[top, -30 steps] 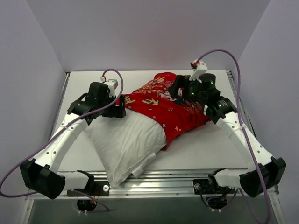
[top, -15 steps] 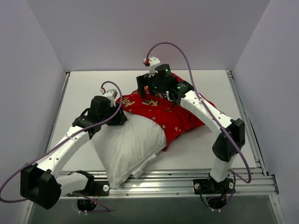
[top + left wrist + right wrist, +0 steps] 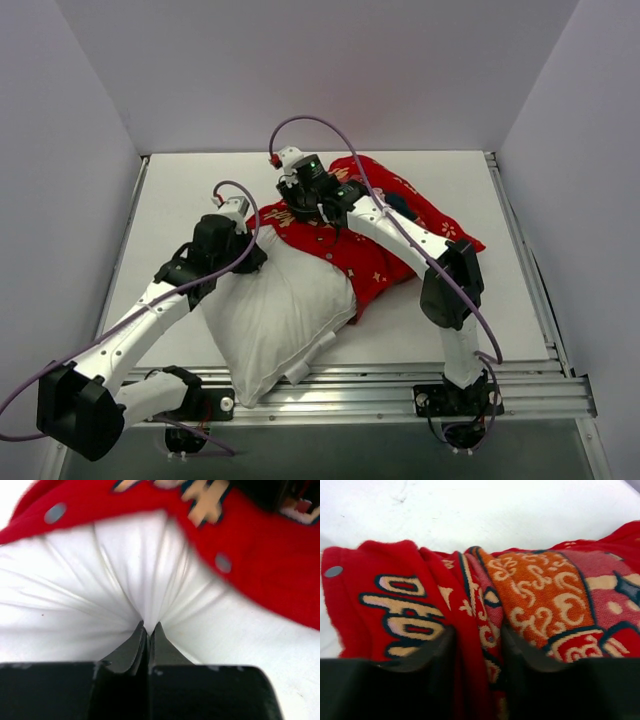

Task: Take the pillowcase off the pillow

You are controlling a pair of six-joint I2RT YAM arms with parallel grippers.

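You see gold, dark-outlined characters on the pillowcase [image 3: 368, 268], but none are legible as words. The red cover lies bunched at frame centre, covering only the upper-right end of the pillow [image 3: 275, 310]. Your left gripper [image 3: 148, 629] is pinched closed on white pillow fabric. Your right gripper [image 3: 477, 640] clamps a red fold.

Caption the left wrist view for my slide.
Left gripper pinching a fold of the white pillow, red pillowcase bunched just beyond.
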